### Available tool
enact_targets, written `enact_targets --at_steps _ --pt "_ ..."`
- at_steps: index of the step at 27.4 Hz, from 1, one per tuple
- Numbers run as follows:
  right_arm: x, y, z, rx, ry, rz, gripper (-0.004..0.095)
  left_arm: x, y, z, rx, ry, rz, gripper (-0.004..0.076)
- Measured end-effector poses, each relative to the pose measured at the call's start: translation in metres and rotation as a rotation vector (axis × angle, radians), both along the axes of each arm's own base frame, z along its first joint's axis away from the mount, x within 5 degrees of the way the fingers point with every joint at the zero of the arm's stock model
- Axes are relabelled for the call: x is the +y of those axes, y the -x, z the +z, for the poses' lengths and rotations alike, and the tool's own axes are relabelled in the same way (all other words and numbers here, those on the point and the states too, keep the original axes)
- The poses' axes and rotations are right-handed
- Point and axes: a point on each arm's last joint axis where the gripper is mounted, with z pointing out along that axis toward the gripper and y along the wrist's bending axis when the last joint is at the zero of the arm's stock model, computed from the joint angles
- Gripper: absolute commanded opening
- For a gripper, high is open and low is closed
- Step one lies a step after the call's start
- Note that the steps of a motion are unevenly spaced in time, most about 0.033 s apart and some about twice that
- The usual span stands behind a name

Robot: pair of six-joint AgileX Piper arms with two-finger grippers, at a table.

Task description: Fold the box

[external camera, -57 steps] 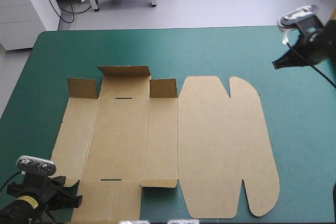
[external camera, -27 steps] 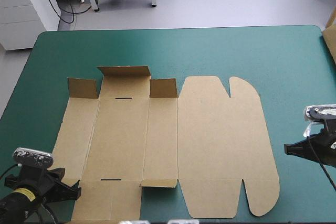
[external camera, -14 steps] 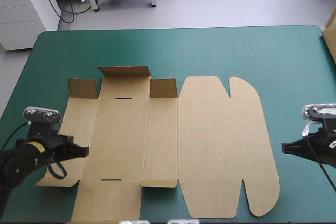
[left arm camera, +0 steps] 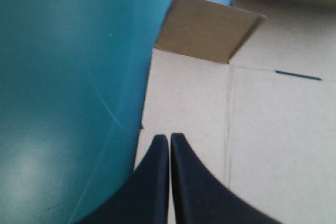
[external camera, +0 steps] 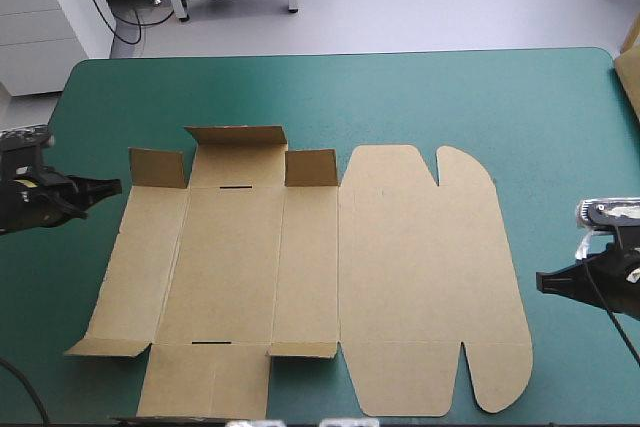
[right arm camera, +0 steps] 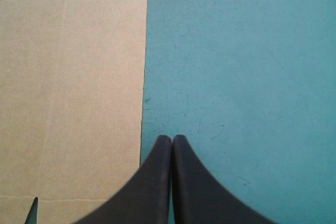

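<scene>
The brown box (external camera: 420, 277) lies as a flat cut sheet in the middle of the teal-green cover. Three short flaps stand up along its far side, the left one (left arm camera: 210, 27) ahead of my left gripper. A low flap (external camera: 105, 348) is raised at its near left corner. My left gripper (external camera: 112, 187) (left arm camera: 169, 137) is shut and empty, its tip over the box's left edge near the far corner. My right gripper (external camera: 541, 281) (right arm camera: 172, 138) is shut and empty, over the cover just beside the box's right edge (right arm camera: 145, 77).
Bare teal-green cover (external camera: 400, 97) stretches beyond the box's far side and to its right. A pale beige edge (external camera: 630, 72) shows at the table's far right. A narrow slot (left arm camera: 297, 75) is cut in the box's middle panel.
My left gripper has moved from the table's near left corner across the box's left panel to its far left edge. The near left flap now stands raised. My right gripper came down from the far right earlier.
</scene>
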Motion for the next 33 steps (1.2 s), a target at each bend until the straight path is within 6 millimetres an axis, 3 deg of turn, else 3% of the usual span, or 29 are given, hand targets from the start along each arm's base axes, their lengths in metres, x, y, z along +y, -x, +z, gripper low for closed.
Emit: enact_targets --at_steps 7,10,22,23,28,29,31,33 --pt "0.001 0.0 0.0 -0.003 -0.011 0.002 -0.0021 0.073 0.012 -0.017 0.033 0.118 0.226 -0.0008" --pt "0.002 -0.001 0.0 -0.007 -0.021 0.014 -0.0021 0.095 0.018 -0.025 0.052 0.163 0.309 -0.0008" --pt "0.003 -0.001 -0.002 -0.008 -0.027 0.027 -0.0021 0.103 0.017 -0.032 0.073 0.119 0.232 0.001" --pt "0.003 -0.001 -0.004 -0.005 -0.028 0.026 -0.0021 0.103 0.017 -0.032 0.075 0.117 0.227 0.0029" --pt "0.003 -0.002 -0.009 0.007 -0.029 0.027 -0.0021 0.102 0.016 -0.036 0.104 0.135 0.208 0.0356" --pt "0.003 -0.002 -0.009 0.007 -0.029 0.027 -0.0021 0.102 0.016 -0.037 0.11 0.139 0.205 0.0489" --pt "0.003 -0.002 -0.009 0.005 -0.025 0.031 -0.0021 0.102 0.016 -0.039 0.122 0.148 0.199 0.0586" --pt "0.003 -0.002 -0.009 0.005 -0.024 0.032 -0.0021 0.102 0.016 -0.039 0.123 0.157 0.208 0.0589"
